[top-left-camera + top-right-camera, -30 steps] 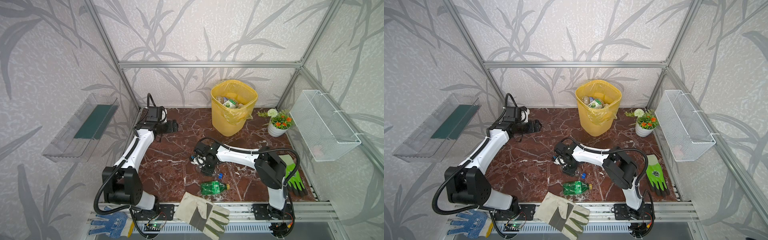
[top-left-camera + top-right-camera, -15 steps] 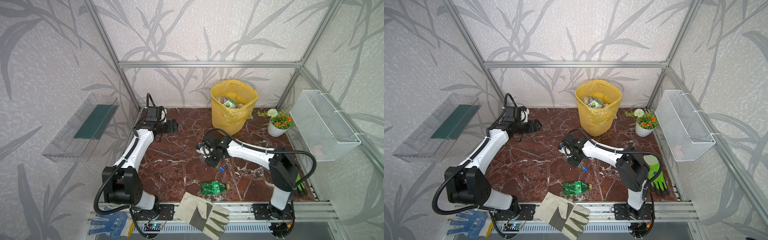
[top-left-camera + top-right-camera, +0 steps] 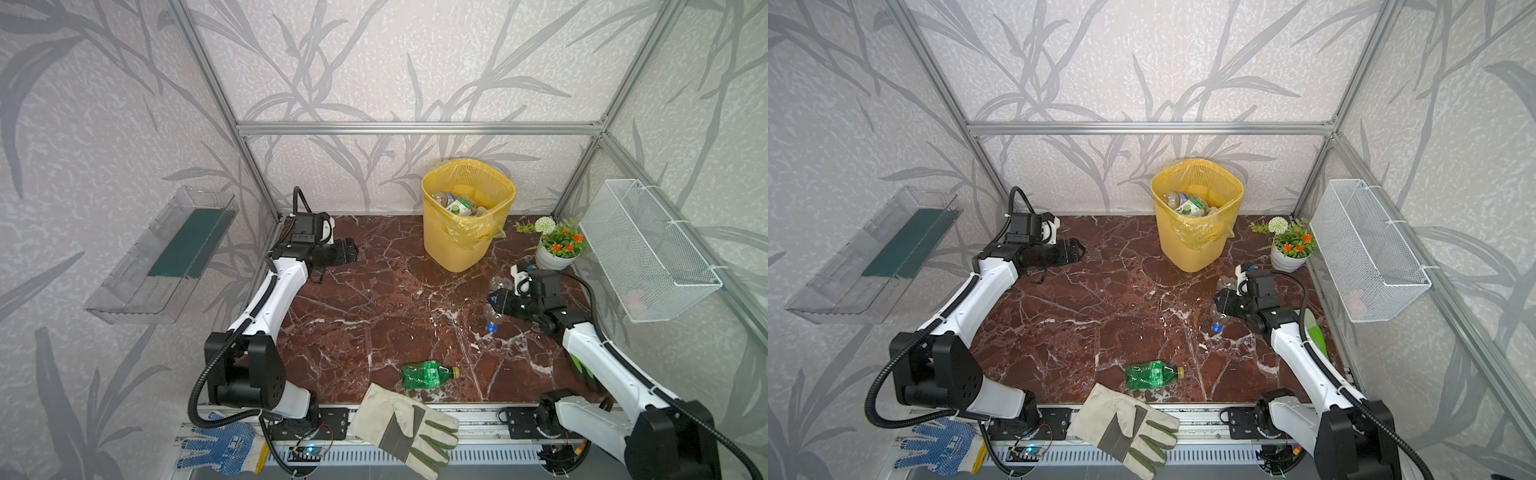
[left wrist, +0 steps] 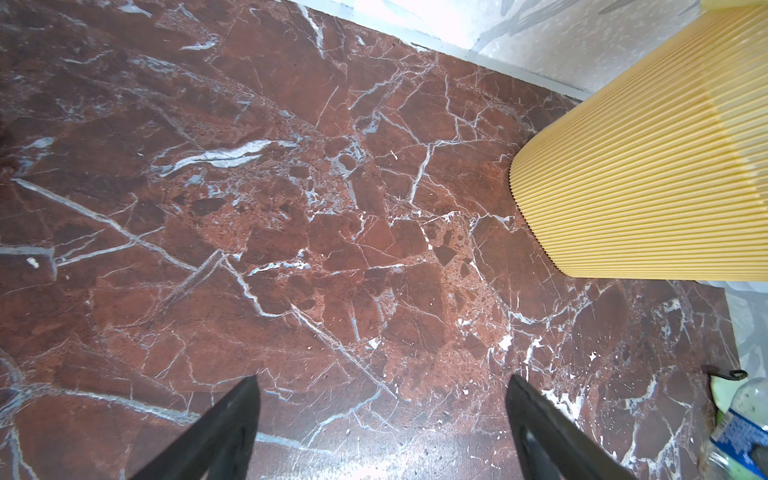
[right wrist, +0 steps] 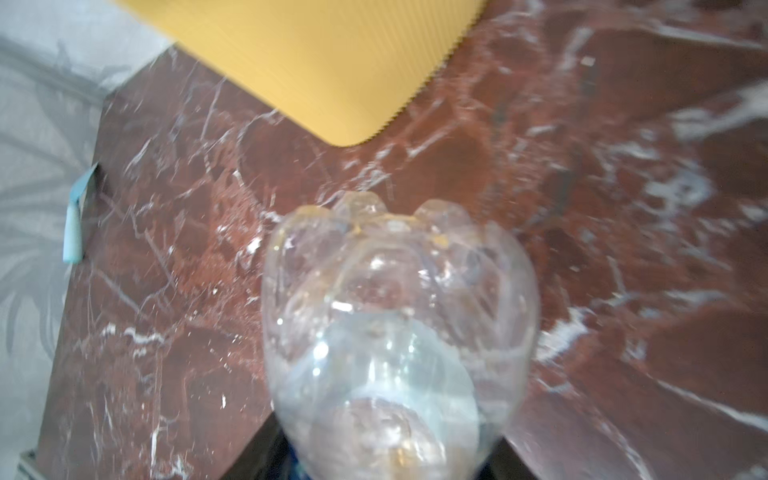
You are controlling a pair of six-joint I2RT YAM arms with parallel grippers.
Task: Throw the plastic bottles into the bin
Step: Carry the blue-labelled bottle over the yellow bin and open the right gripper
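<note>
Bright, even light; right wrist view blurred.
Both top views are sharp, edges bowed, faint glare on the tabletop [image 3: 374,299]. The right wrist view smears the bottle [image 5: 399,332] and bin [image 5: 316,62]; the left is crisp.

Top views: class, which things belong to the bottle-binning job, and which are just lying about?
Job: yellow bin, binned bottles, green bottle, clear bottle in the right gripper.
Lying about: work glove, blue dotted glove, green glove, flower pot, wire basket, clear tray.
</note>
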